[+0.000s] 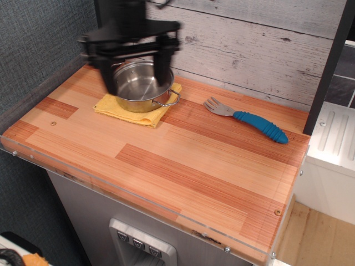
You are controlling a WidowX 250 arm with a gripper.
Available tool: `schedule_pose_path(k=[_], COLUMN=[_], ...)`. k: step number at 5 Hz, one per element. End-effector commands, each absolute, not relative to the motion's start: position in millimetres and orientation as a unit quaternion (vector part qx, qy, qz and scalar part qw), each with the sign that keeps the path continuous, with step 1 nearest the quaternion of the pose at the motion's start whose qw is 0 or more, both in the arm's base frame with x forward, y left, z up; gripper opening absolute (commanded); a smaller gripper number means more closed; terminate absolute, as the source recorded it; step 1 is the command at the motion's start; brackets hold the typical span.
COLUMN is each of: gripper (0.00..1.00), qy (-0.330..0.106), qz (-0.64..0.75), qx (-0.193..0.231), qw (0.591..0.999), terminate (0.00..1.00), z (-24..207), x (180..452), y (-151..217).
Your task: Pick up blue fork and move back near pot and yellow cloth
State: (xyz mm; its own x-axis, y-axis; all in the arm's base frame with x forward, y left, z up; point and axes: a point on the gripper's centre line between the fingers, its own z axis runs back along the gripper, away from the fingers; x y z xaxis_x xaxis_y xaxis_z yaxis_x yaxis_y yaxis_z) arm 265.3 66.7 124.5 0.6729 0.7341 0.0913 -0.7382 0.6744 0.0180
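Observation:
The blue fork (249,119) lies flat on the wooden tabletop at the back right, silver head pointing left, blue handle to the right. The shiny steel pot (141,86) stands on the folded yellow cloth (133,111) at the back left. My gripper (134,72) hangs above the pot, motion-blurred, with its two dark fingers (108,75) spread wide apart and nothing between them. It is far left of the fork.
A grey plank wall (249,44) runs behind the table. A dark post (108,22) stands at the back left and another at the right edge (327,72). A white appliance (333,149) sits to the right of the table.

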Motion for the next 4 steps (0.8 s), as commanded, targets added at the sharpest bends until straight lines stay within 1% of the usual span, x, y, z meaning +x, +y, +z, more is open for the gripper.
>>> schedule_pose_path(k=[1, 3, 4], gripper=[1.00, 1.00, 1.00], qy=[-0.054, -0.054, -0.054], qz=[0.352, 0.352, 0.352], qx=[-0.004, -0.004, -0.004], qw=[0.935, 0.935, 0.935], terminate=[0.00, 0.00, 1.00], z=[127.0, 127.0, 127.0], x=[254.5, 254.5, 254.5], y=[107.5, 107.5, 107.5])
